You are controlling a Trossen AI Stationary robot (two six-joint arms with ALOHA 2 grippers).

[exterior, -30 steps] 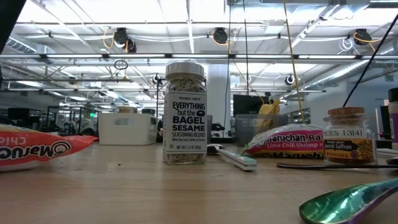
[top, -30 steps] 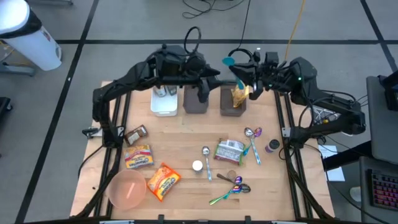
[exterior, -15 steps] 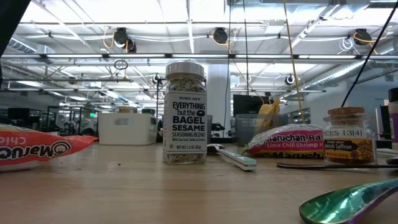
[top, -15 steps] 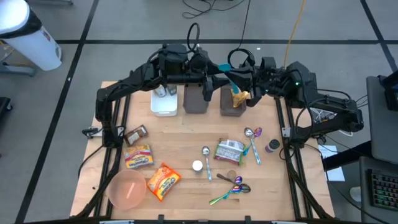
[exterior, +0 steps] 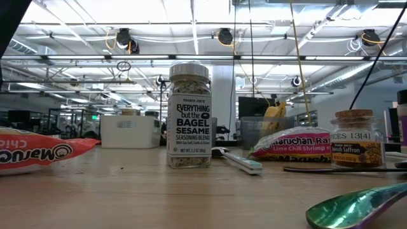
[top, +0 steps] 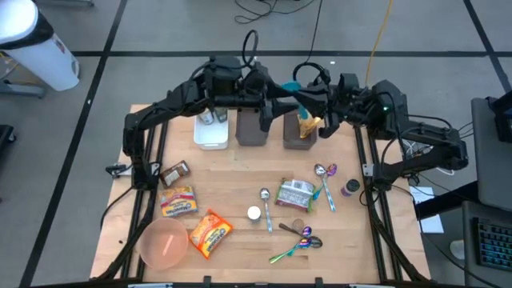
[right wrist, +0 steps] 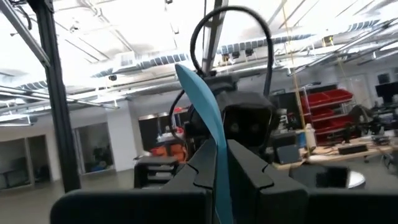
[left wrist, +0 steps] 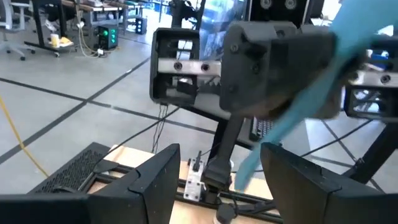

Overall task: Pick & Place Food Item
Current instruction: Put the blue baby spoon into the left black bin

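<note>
The right hand [right wrist: 214, 180] pinches a blue spoon [right wrist: 202, 112] up high so the left hand [left wrist: 214, 180], fingers apart, can take it.

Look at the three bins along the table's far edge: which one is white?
The white bin, on the left end of the row. The middle bin and the right bin are both dark grey.
</note>
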